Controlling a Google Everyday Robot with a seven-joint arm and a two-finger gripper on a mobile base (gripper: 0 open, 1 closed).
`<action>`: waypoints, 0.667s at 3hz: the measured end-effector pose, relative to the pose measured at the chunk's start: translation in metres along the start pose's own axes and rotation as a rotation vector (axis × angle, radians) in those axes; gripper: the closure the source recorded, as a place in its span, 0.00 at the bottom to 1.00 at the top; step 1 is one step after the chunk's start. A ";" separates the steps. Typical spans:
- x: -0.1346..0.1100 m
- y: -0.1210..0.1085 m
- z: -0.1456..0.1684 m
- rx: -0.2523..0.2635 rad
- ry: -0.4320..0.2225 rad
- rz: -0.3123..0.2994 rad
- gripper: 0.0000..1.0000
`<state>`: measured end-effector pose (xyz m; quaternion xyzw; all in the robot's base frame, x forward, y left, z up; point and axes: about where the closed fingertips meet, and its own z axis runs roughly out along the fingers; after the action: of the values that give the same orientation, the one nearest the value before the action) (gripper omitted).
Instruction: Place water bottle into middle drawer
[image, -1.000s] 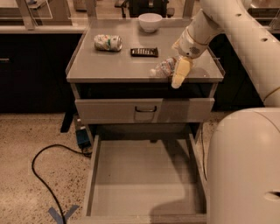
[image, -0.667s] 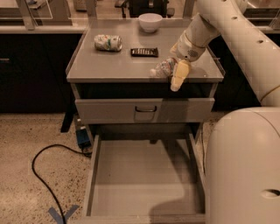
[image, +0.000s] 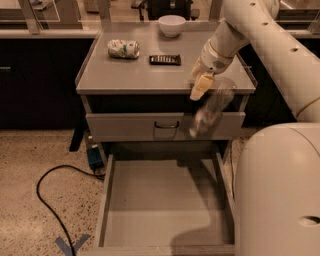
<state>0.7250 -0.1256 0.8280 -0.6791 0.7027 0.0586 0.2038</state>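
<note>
The water bottle (image: 206, 111) is a clear blurred shape in mid-air, tilted, in front of the cabinet's upper drawer front and above the right part of the open drawer. The middle drawer (image: 150, 205) is pulled out wide below it, with a bare grey floor and low side walls. My gripper (image: 202, 84) hangs at the right front edge of the cabinet top, just above the bottle, open and holding nothing.
A crushed white-green can (image: 123, 48), a black flat snack bar and a white bowl (image: 171, 25) sit on the cabinet top (image: 130, 75). A closed drawer front with a dark loop handle (image: 165, 124) is above the open drawer. A black cable (image: 47, 200) lies on the floor at left.
The bottle was at the gripper on the cabinet top's front edge; now it has left the gripper and is dropping in front of the cabinet. The gripper has barely moved.
</note>
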 end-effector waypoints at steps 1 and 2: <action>0.000 0.000 0.000 0.000 0.000 0.000 0.66; -0.011 0.015 -0.002 -0.014 -0.010 -0.026 0.88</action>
<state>0.7099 -0.1150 0.8311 -0.6894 0.6923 0.0641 0.2034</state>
